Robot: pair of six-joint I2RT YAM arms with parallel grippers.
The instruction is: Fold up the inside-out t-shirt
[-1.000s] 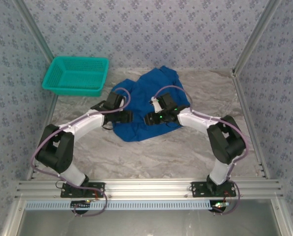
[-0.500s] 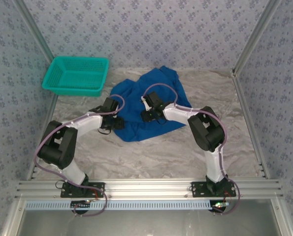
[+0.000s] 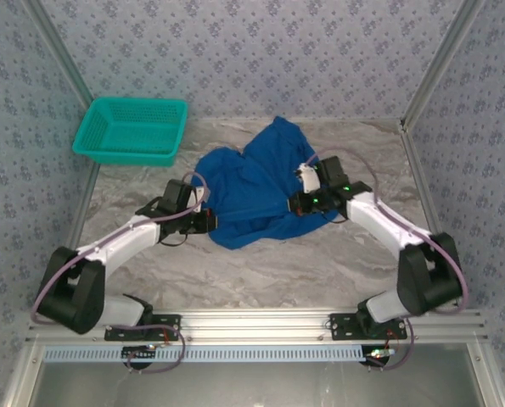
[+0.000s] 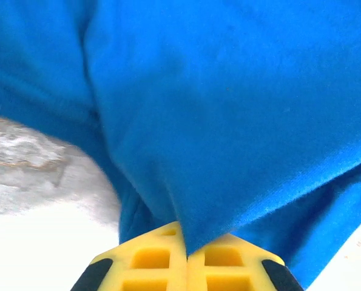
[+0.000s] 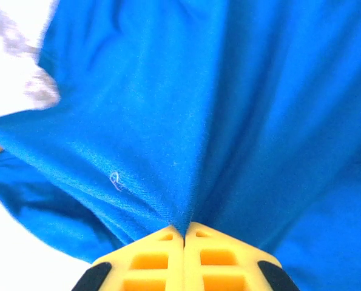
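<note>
The royal-blue t-shirt [image 3: 256, 182] lies rumpled at the middle of the marble table, stretched between both arms. My left gripper [image 3: 208, 219] is at its left lower edge, and its yellow fingers [image 4: 162, 257] are shut on a fold of the t-shirt [image 4: 229, 121]. My right gripper [image 3: 293, 203] is at the cloth's right side. Its yellow fingers [image 5: 207, 254] pinch a bunched ridge of the t-shirt [image 5: 186, 121], which fans out from the tips; a tiny pale thread mark [image 5: 115, 180] shows on the cloth.
A teal mesh basket [image 3: 131, 129] sits at the back left against the wall. Patterned walls with metal posts close in the table on three sides. Bare marble table [image 3: 320, 263] lies in front of the shirt.
Both grippers have drawn apart, the right one moving right and the left one slightly forward. The shirt between them has spread wider and shifted a little toward the right.
</note>
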